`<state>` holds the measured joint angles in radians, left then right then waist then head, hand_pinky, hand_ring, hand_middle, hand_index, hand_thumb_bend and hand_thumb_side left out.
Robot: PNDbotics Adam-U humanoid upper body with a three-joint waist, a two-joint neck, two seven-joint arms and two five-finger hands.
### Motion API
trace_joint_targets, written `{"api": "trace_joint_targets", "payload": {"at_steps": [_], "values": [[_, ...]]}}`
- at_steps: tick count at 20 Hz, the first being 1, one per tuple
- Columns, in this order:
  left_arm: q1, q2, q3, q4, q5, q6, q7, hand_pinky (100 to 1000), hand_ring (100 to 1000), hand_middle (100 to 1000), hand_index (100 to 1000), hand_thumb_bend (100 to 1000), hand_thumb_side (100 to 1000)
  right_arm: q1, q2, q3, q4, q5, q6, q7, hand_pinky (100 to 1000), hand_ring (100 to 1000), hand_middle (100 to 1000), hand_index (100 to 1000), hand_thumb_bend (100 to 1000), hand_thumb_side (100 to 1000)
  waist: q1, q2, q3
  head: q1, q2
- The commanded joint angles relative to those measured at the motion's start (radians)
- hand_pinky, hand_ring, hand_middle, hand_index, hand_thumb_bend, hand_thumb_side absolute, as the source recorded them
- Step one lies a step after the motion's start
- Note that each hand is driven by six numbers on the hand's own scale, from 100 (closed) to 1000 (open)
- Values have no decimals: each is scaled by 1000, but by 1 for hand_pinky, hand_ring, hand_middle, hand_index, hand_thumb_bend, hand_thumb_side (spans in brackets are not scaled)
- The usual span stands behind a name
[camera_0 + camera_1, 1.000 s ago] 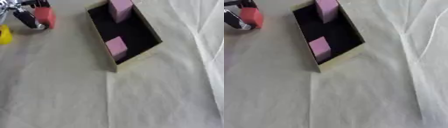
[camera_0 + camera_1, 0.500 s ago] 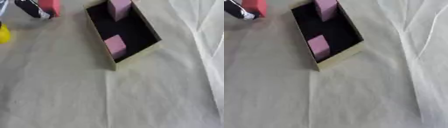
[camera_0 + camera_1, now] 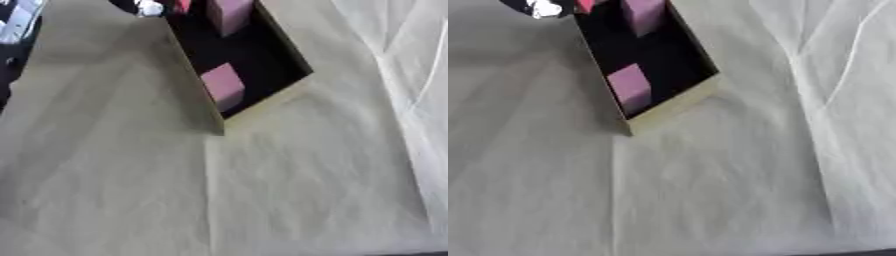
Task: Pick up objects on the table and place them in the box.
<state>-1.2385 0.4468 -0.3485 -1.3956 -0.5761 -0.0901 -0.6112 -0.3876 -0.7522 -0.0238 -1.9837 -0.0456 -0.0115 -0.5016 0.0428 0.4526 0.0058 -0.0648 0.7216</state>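
At the top edge of both views, left of centre: part of the left hand [image 3: 536, 7], black with a silvery patch, cut off by the frame. Just beside it on the right, a small red block [image 3: 585, 4], only its lower portion showing, at the far left corner of the box [image 3: 672, 107] and partly over the dark interior. Contact between hand and red block apparent, but open or closed state of the hand impossible to tell from the little that shows. Right hand in neither view.

Upper centre: shallow rectangular box, set askew on the table, long axis running from upper left to lower right; walls tan, floor black. Inside, two pink blocks, well apart:
- far pink block [image 3: 644, 14], toward the far end, standing against the right-hand wall, its top cropped by the frame;
- near pink block [image 3: 630, 85], toward the near end, close to the left-hand wall and just short of the near wall.

Below and around the box: table [image 3: 710, 190] covered with a pale cream cloth. Straight fold line [image 3: 208, 200] running from the near corner of the box down toward the lower edge. Raised creases [image 3: 833, 75] in the cloth to the right, branching from the upper right corner. At the extreme upper left of the left eye view, dark and pale part of the left arm, above the table.
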Motion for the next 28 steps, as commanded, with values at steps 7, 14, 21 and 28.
{"api": "trace_joint_targets", "payload": {"at_steps": [7,14,21,28], "values": [[-28,-13,-3,-37,38,34,-4,682,625,524,631,147,100,-14,-28,-2,-16,-18,9,6,872,739,767,849,100,801,18,-66,6,-7,8],[-6,-43,-36,6,89,32,-30,675,622,526,634,162,130,-23,-25,0,-16,-29,10,9,873,739,767,849,100,800,21,-74,-4,-5,8],[10,-63,-71,43,119,18,-56,680,628,535,643,191,192,-33,-21,5,-16,-39,16,14,873,738,766,849,100,800,25,-79,-9,-14,12],[26,-71,-79,88,51,3,-51,747,734,676,787,374,314,-36,-18,11,-16,-43,17,22,873,738,765,849,100,802,23,-80,-3,-20,14]]}}
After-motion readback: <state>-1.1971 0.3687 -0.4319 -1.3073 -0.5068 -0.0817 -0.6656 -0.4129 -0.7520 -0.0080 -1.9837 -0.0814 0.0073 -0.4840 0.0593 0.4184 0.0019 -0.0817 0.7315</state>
